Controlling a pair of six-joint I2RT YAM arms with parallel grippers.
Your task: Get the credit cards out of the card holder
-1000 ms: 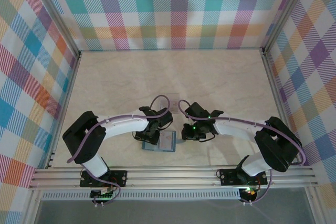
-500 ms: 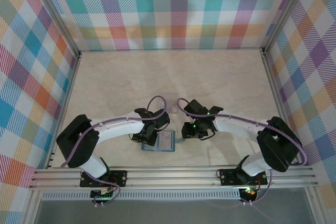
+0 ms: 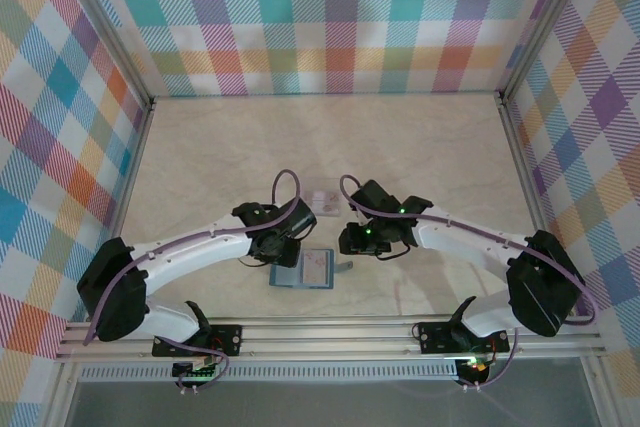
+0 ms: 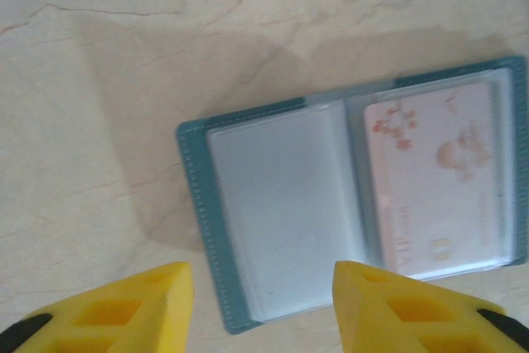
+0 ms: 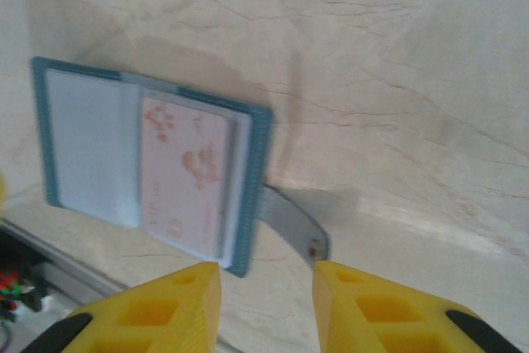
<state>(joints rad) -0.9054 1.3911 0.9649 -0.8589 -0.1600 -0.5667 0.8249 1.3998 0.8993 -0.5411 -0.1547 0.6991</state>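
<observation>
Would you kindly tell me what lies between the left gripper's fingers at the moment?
In the left wrist view, an edge of the open card holder shows between the fingers of the left gripper, flat on the table.

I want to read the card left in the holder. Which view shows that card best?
Left wrist: the card sits close and large in a pocket of the open holder, its pink print clear. The right wrist shows it whole but smaller and tilted; the top view, just a small pale patch.
</observation>
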